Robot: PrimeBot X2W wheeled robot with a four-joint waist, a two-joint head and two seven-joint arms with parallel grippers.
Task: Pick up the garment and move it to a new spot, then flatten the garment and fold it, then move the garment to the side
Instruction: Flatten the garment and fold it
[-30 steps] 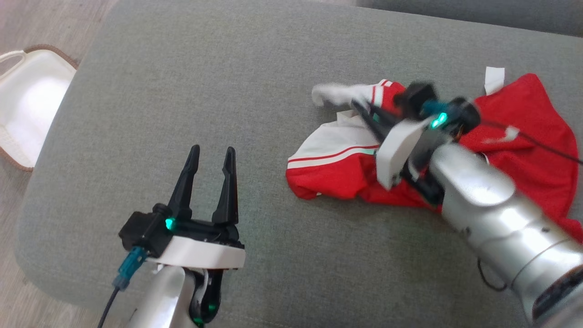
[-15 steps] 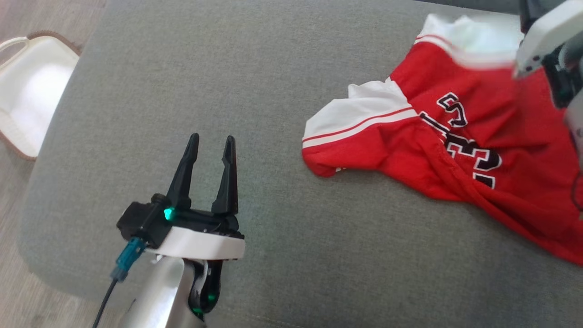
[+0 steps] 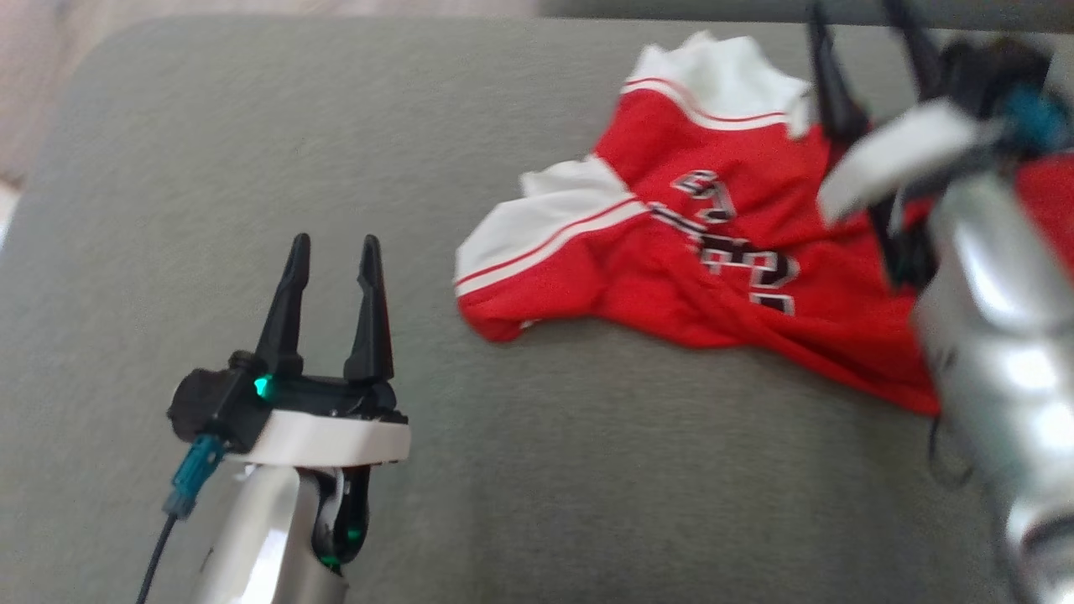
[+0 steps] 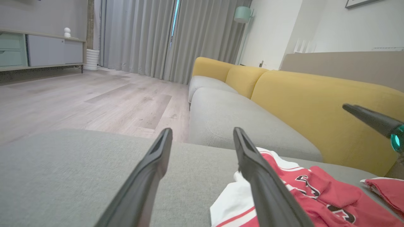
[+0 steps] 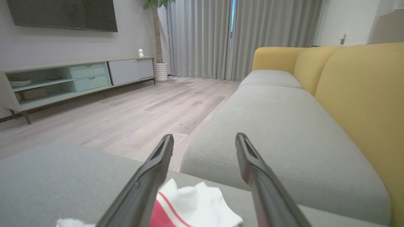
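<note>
- A red-and-white jersey point(image 3: 713, 252) with black-and-white numerals lies rumpled on the grey seat cushion point(image 3: 252, 126), toward the robot's right half of it.
- One white sleeve with red stripes points toward the left gripper point(image 3: 334, 243); another white part lies at the far edge of the cushion.
- The left gripper hovers over bare cushion, apart from the jersey, its fingers point(image 3: 289, 302) spread wide and empty.
- The right gripper point(image 5: 204, 137) is above the jersey's far right part, blurred in the head view.
- In the right wrist view its fingers point(image 5: 148, 176) stand wide apart with nothing between them; a white, red-striped fold of the jersey lies below.
- A yellow backrest point(image 4: 315, 104) rises behind the cushion.
</note>
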